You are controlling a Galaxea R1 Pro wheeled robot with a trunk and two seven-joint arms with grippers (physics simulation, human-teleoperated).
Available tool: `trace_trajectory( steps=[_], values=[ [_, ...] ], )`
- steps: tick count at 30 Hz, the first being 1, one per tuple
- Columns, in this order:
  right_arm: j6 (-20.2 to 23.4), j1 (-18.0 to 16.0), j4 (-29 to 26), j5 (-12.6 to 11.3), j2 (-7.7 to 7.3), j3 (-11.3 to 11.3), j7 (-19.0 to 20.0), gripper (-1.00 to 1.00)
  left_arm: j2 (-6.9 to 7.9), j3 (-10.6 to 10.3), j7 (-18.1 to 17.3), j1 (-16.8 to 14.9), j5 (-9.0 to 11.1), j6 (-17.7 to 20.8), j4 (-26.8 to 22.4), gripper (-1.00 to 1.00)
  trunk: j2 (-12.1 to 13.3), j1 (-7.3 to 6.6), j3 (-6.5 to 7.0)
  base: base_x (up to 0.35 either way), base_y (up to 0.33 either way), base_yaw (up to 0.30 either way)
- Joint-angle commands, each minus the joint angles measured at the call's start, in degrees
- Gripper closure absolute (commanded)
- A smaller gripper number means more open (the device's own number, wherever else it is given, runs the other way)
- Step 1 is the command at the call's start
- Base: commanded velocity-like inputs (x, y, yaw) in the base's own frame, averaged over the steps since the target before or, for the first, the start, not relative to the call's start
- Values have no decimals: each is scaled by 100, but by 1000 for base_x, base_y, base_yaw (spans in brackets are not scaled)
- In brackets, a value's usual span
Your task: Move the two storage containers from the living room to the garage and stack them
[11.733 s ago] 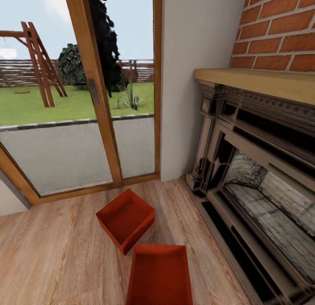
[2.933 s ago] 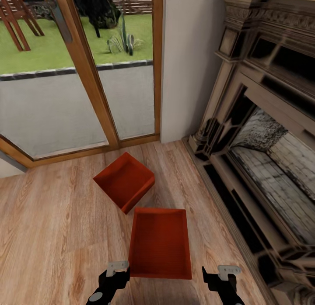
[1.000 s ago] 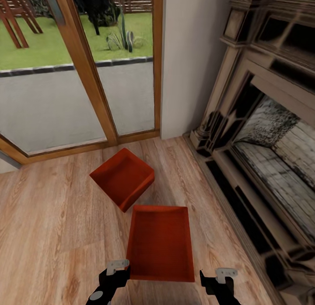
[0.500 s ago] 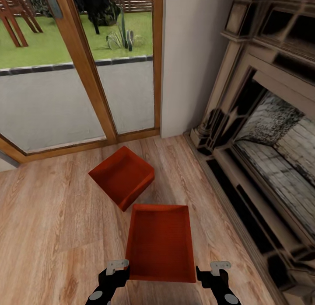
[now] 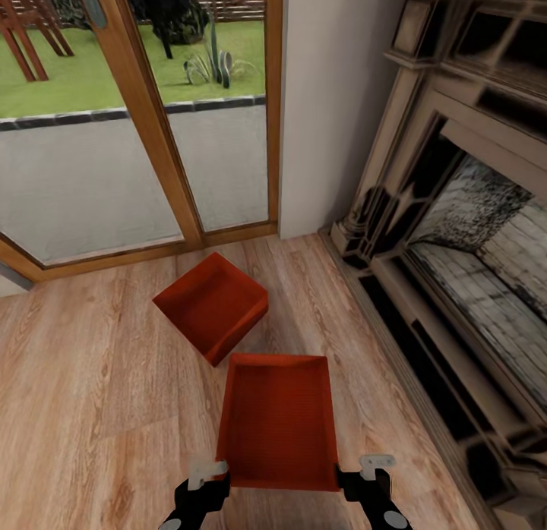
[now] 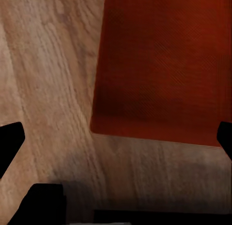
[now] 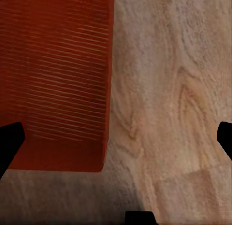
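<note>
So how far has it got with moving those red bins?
Barely begun. Both bins, the near one and the far one, sit on the living room's wood floor. The left end effector and right end effector flank the near bin, open. Lifting, carrying, stacking all remain.

Ornate fireplace (image 5: 456, 234); wood-framed glass doors (image 5: 152, 127); lawn (image 5: 114, 70)

Bare plank floor (image 5: 99, 408) left of containers; fireplace (image 5: 456, 234) close at right.
</note>
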Motion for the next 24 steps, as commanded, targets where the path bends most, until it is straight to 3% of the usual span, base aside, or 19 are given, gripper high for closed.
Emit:
trace_trajectory(
  steps=[1,7,11,23,24],
  values=[
    [-24,-4,5,-58,29,42,-38,-100,-23,-48,47,17,59,-22,37,-100,-1,0,-3,0,0,0],
    [-24,-4,6,-42,206,21,-34,-100,-16,-48,25,43,84,-9,231,-100,-1,0,-3,0,0,0],
    [-24,-4,7,-24,216,20,-39,-100,-4,-79,18,43,89,-6,360,-100,-1,0,-3,0,0,0],
    [-24,-4,-10,-19,209,-4,-56,-100,72,-61,22,44,28,191,-19,-100,-1,0,-3,0,0,0],
    [-24,-4,-10,-14,211,-2,-58,-100,105,-56,22,44,32,712,-1304,-100,-1,0,-3,0,0,0]
  ],
)
